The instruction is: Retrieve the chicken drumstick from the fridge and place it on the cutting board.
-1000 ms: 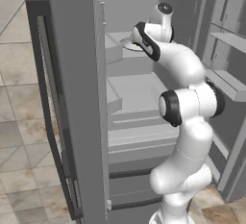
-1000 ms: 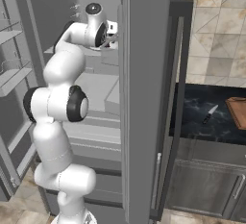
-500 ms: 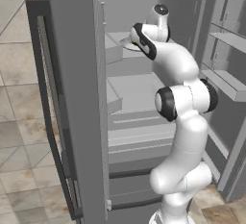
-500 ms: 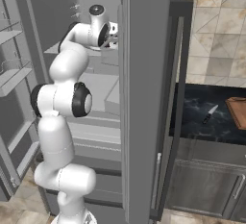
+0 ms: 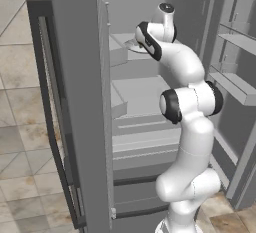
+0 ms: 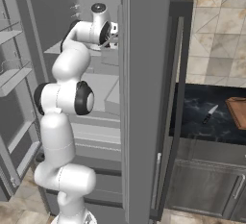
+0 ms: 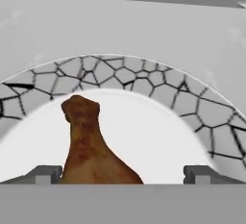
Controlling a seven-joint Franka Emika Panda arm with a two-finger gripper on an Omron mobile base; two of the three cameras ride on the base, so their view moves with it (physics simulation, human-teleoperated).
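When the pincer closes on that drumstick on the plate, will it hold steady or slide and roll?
The chicken drumstick is club-shaped, narrow at the far end and thicker towards the pincer, so it may roll or pivot. It lies on a smooth white plate, so a nudge could slide it. It looks rigid, probably not floppy.

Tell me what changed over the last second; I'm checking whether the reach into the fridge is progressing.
The arm's wrist pushed a little deeper into the fridge over the upper shelf. The claw straddles the chicken drumstick on its plate, open. Door, cutting board and knife stayed put.
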